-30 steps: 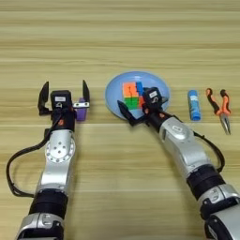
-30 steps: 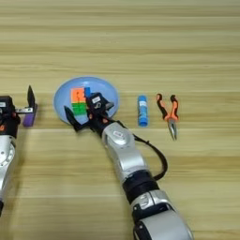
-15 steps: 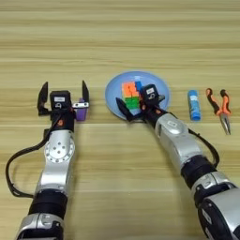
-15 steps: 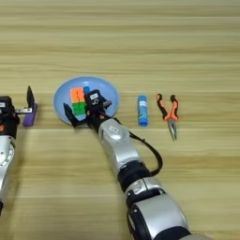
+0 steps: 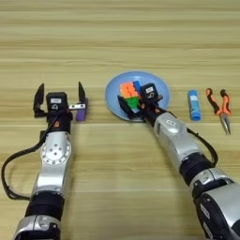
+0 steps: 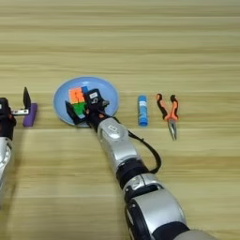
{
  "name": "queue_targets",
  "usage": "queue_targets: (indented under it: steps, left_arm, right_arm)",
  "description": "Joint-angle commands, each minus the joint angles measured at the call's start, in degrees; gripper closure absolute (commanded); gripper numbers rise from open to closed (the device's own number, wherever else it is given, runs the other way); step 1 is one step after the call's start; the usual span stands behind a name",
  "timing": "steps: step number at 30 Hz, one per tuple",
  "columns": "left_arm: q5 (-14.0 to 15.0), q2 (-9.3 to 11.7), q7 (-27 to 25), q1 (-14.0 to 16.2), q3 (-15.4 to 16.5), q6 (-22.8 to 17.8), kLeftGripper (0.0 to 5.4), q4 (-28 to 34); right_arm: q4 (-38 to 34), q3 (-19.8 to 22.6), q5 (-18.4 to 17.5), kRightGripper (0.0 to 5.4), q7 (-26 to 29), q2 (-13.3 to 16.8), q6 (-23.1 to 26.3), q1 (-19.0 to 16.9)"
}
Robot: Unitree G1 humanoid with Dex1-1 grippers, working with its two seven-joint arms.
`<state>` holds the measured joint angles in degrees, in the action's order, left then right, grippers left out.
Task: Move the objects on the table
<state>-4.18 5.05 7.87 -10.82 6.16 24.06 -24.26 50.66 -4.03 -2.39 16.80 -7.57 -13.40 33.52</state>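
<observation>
A round light-blue plate (image 5: 159, 86) lies mid-table with the multicoloured puzzle cube (image 5: 130, 92) resting on its near left part. My right gripper (image 5: 137, 99) reaches in from the lower right, with one black finger at the cube's near-left corner and the other on its right side, closing on it. A small purple block (image 5: 81, 113) lies on the table left of the plate. My left gripper (image 5: 59, 94) stands open just left of the block, its right finger (image 5: 81, 92) close above it and nothing between the fingers.
A blue glue stick (image 5: 193, 104) lies right of the plate. Orange-handled pliers (image 5: 219, 107) lie further right, tips toward me. Both forearms stretch over the near half of the light-wood table (image 5: 117, 42).
My right gripper has slid a little left and its fingers have drawn in around the cube. The cube has turned a little and the left arm has moved slightly left; the plate and purple block have stayed put.
</observation>
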Motion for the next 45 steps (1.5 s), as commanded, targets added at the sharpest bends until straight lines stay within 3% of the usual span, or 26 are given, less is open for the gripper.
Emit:
queue_targets:
  steps: [1,6,23,35,45]
  left_arm:
    - [-0.25,-0.22,0.31,0.35,-0.22,-0.63,0.0,0.71]
    - [-0.22,-0.3,0.31,0.4,-0.34,-0.63,0.0,0.67]
    - [-0.26,-0.8,0.39,0.64,-0.87,-0.93,0.0,1.15]
    - [-0.35,-1.32,0.24,0.7,-1.22,-1.19,0.0,1.33]
    - [-0.32,-1.6,0.22,0.63,-1.36,-1.15,0.0,1.04]
  right_arm:
    - [0.52,0.49,-0.23,1.5,0.01,-0.72,-0.35,1.08]
    - [-0.1,0.32,0.24,2.01,-0.34,-0.45,-0.56,0.84]
    - [-11.16,-0.29,0.02,2.01,-0.11,0.7,1.93,-3.48]
    - [-30.46,1.53,-1.38,2.01,-0.88,5.0,7.79,-11.68]
    - [-39.53,2.73,-1.6,2.01,-2.46,7.83,10.37,-16.67]
